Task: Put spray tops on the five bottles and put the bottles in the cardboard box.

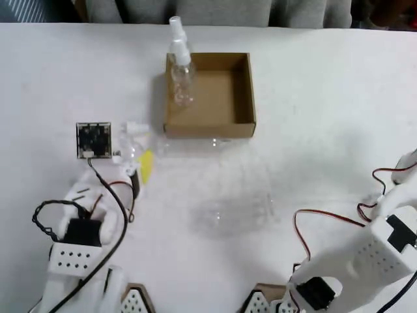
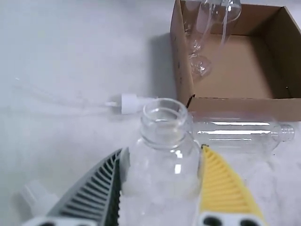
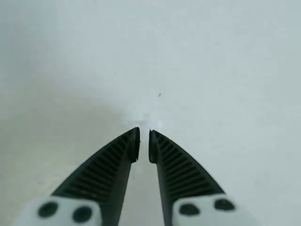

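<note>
The white table (image 1: 313, 85) carries the cardboard box (image 1: 208, 129), with two capped bottles (image 1: 181, 72) inside. Near the box, the left pincer (image 2: 162, 155) is clamped on an uncapped bottle (image 2: 162, 183). The right pincer (image 3: 144, 141) sits almost together above the table.

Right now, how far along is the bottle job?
Done: two capped bottles sit in the cardboard box. In hand: the left gripper is shut on an open-necked bottle, with a loose spray top on the table nearby. Left: that bottle, an uncapped bottle lying by the box's front wall, and the rest. The right gripper is shut and empty.
</note>
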